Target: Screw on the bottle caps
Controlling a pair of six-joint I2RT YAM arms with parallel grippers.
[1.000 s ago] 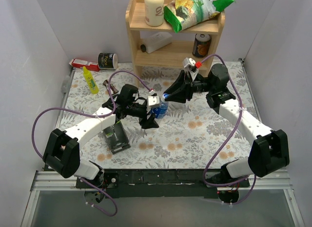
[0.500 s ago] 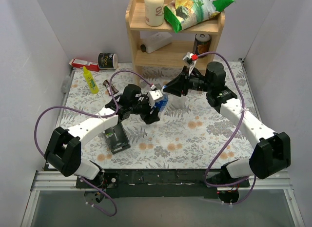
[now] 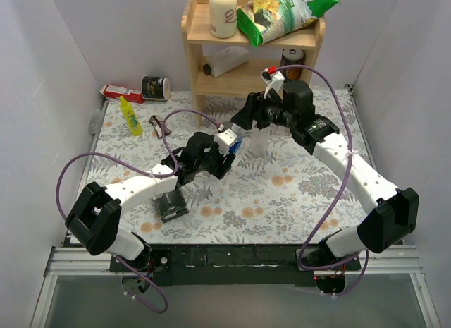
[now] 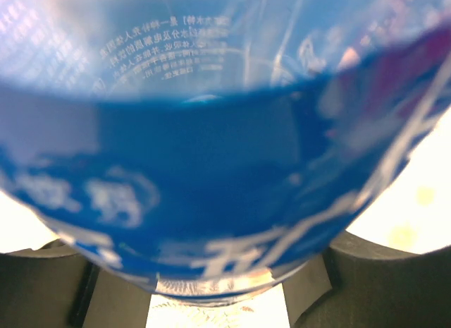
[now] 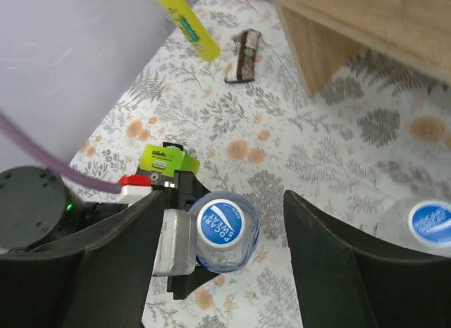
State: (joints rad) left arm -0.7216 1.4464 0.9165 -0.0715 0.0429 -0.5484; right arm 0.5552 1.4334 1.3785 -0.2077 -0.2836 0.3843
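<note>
Left pincer [image 3: 227, 157] clamps the blue-labelled bottle [image 4: 211, 187], blue cap [image 5: 220, 224] on top, while the right pincer [image 5: 224, 201] hangs wide open and empty above it.

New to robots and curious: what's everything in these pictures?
bottles: two, clear; blue-labelled one in left gripper, other beside
bottle caps: two, blue, atop the bottles
white bottles: two, on shelf
snack bag: one, green, shelf top
cans: two, dark; shelf, back-left table
squeeze bottle: one, yellow, left
red pack: one, back left
snack bar: one, brown, left
razor pack: one, green-black, near left arm
shelf: one, wooden, back
left gripper: shut on bottle
right gripper: open, above it
</note>
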